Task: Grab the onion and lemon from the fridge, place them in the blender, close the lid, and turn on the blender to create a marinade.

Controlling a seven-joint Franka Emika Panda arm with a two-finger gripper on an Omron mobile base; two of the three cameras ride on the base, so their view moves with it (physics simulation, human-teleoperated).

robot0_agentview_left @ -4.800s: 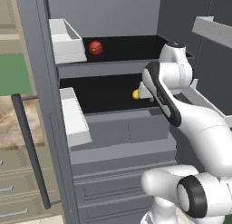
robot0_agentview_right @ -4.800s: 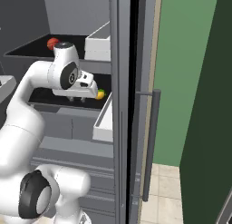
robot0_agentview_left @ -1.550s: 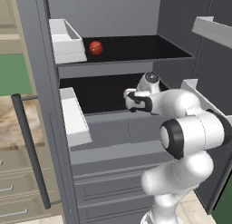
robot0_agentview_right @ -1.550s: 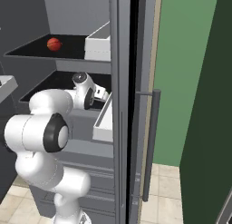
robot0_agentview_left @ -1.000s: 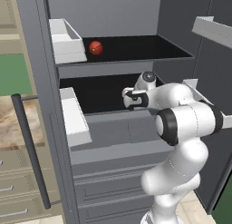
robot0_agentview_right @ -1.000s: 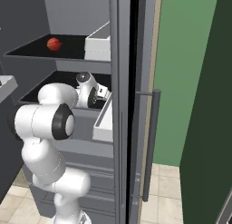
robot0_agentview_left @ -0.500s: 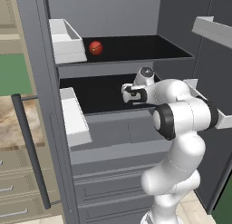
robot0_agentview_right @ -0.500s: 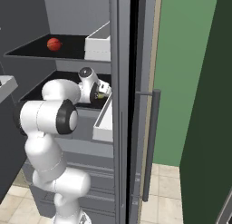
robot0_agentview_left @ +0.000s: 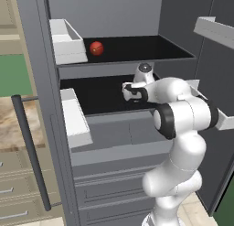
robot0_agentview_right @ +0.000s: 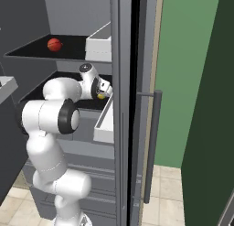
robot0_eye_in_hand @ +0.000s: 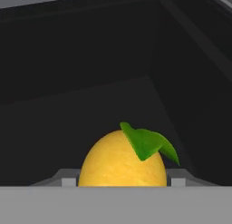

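The yellow lemon (robot0_eye_in_hand: 121, 160), with a green leaf on top, sits on the fridge's (robot0_agentview_left: 42, 60) dark lower shelf. My gripper (robot0_eye_in_hand: 122, 182) reaches into that shelf and its fingertips (robot0_eye_in_hand: 68, 181) press on both sides of the fruit, shut on it. In the right base view the lemon (robot0_agentview_right: 100, 96) peeks out at the gripper (robot0_agentview_right: 103, 93); in the left base view the gripper (robot0_agentview_left: 126, 92) hides it. The red-brown onion (robot0_agentview_left: 96, 48) rests on the shelf above, also visible from the right (robot0_agentview_right: 54, 44). The blender and the lid are out of view.
White door bins (robot0_agentview_left: 74, 116) hang on the open left door, with its long dark handle (robot0_agentview_left: 30, 152). Another white bin (robot0_agentview_right: 105, 121) sits close beside the hand. The right door's bar handle (robot0_agentview_right: 153, 147) stands in front of a green wall. Drawers lie below the shelves.
The arm has reached a little further onto the lower shelf, and the fingers have come in from wide open onto the lemon's sides. The onion has not moved.
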